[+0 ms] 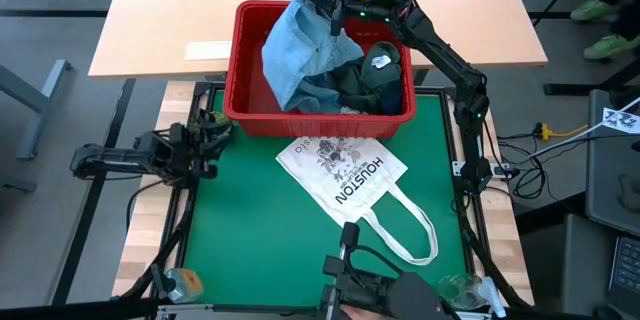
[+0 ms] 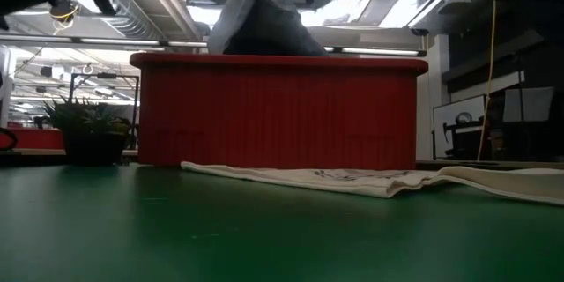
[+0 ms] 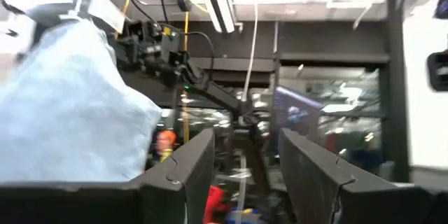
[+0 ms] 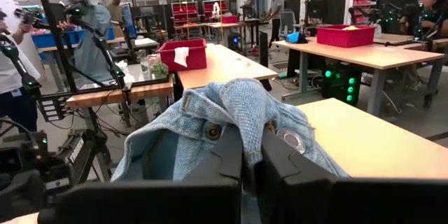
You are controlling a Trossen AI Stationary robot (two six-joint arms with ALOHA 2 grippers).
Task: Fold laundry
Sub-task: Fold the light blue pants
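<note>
A green mat (image 1: 240, 220) covers the table, with a white HOUSTON tote bag (image 1: 345, 175) lying flat near a red basket (image 1: 250, 80). The right gripper (image 4: 253, 155) pinches the light blue denim garment (image 1: 295, 45) above the basket, where dark olive laundry (image 1: 375, 75) lies. The left gripper (image 3: 245, 161), fingers spread, moves at the mat's left edge. Beyond are wooden tables (image 4: 364, 52) and people.

"HOUSTON" in dark capitals on white tote bag (image 1: 341, 174), smaller print perhaps unreadable

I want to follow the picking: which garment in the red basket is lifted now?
The light blue denim garment, pinched by the right gripper; the dark olive one lies loose.
</note>
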